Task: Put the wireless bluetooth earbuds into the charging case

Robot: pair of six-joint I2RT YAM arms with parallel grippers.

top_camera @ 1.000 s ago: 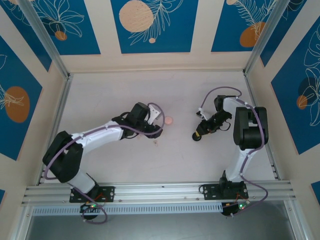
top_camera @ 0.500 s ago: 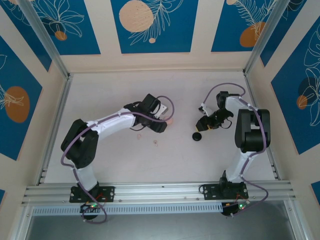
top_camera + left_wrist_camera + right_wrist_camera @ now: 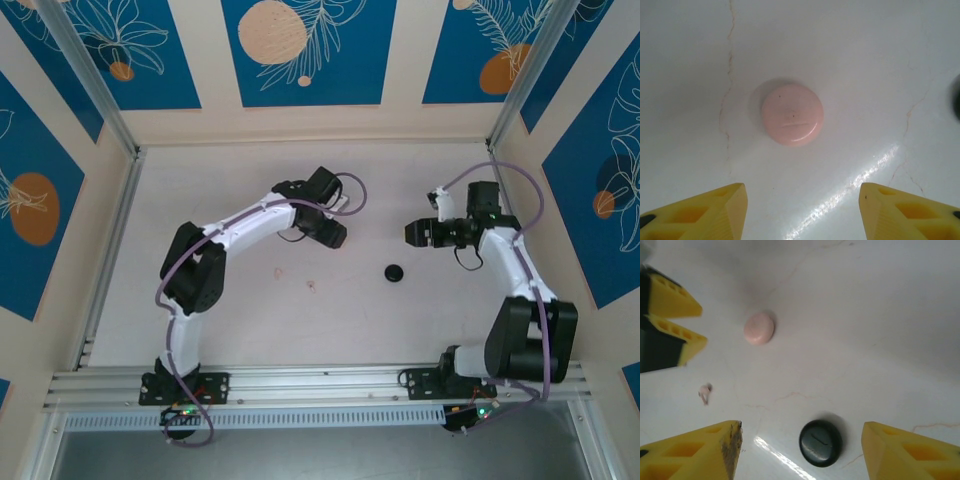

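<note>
Top view: my left pincer (image 3: 337,238) and right pincer (image 3: 411,234) hover over the middle of the table (image 3: 230,330), with the black case (image 3: 394,272) between them, toward the near edge. Left wrist: my jaws are spread and empty above the pink case (image 3: 792,121), whose rounded rim may skid if nipped. Right wrist: my jaws are spread and empty; the pink earbud (image 3: 705,392) lies loose mid-table, and a careless sweep could flick it away.

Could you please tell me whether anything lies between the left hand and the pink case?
Nothing visible does: the pink case rests on the table straight ahead of the open left hand, with only bare tabletop between them.

White arms (image 3: 250,215), black joints (image 3: 205,285), purple cables (image 3: 361,193), yellow wedge-shaped claw fingers (image 3: 715,210).
</note>
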